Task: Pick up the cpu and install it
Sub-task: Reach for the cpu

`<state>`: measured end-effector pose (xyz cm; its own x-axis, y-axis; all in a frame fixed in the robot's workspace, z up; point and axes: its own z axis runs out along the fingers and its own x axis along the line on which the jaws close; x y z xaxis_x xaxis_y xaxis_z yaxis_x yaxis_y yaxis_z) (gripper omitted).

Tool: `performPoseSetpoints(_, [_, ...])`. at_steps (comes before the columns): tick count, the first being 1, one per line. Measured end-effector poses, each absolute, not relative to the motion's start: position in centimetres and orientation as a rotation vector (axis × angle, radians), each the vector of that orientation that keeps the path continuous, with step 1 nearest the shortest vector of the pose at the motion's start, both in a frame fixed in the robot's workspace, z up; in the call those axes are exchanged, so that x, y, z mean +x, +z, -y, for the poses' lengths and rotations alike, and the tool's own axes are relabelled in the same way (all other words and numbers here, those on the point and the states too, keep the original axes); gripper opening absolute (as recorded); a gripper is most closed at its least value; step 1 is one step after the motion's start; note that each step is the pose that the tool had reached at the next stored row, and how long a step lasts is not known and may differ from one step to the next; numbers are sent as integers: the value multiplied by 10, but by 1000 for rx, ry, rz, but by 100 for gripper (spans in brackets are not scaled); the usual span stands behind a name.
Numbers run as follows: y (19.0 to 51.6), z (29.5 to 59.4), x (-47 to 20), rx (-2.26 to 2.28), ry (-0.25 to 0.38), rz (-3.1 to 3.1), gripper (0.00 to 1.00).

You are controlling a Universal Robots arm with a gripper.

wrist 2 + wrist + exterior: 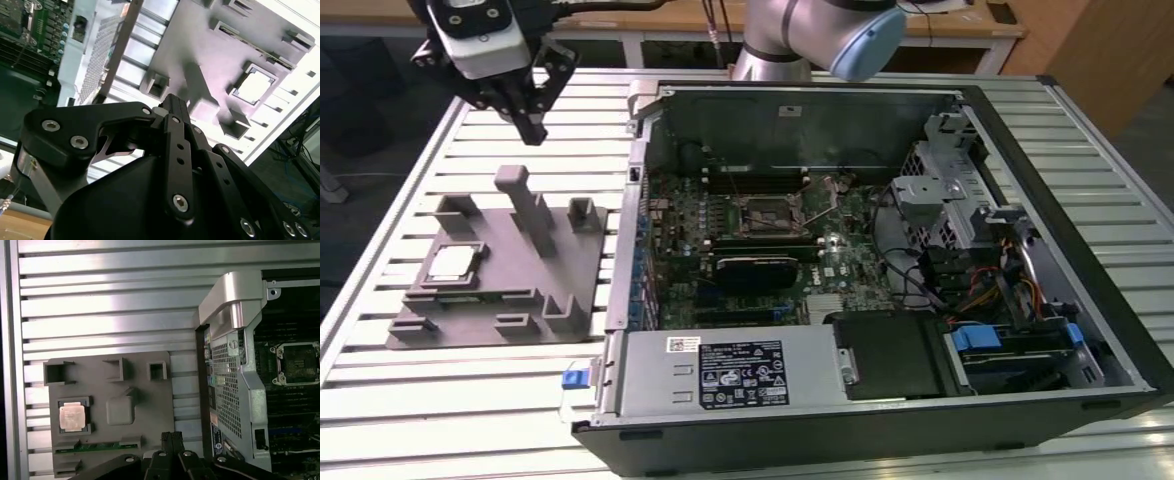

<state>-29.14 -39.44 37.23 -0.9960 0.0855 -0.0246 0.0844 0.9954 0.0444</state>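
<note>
Two fingertips of my gripper [532,129] are pressed together on nothing, high over the slatted table [587,100], so they need to spread before I go down. The cpu [73,416] lies flat in a recess of the grey fixture [150,410], below and well to one side of them. I judge a straight descent, squared to its edges, to be best. Farther off is the motherboard socket [298,362], inside the computer case [854,440].

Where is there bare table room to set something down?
Bare slats of the table lie in front of the grey fixture holding the cpu, toward the near edge, and beyond it toward the far edge. The strip between fixture and computer case is narrow. Inside the case, motherboard and cables crowd everything.
</note>
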Motion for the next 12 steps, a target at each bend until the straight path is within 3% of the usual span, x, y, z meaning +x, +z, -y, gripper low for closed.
performPoseSetpoints(12, [363, 394, -322, 132, 67, -3112, 11])
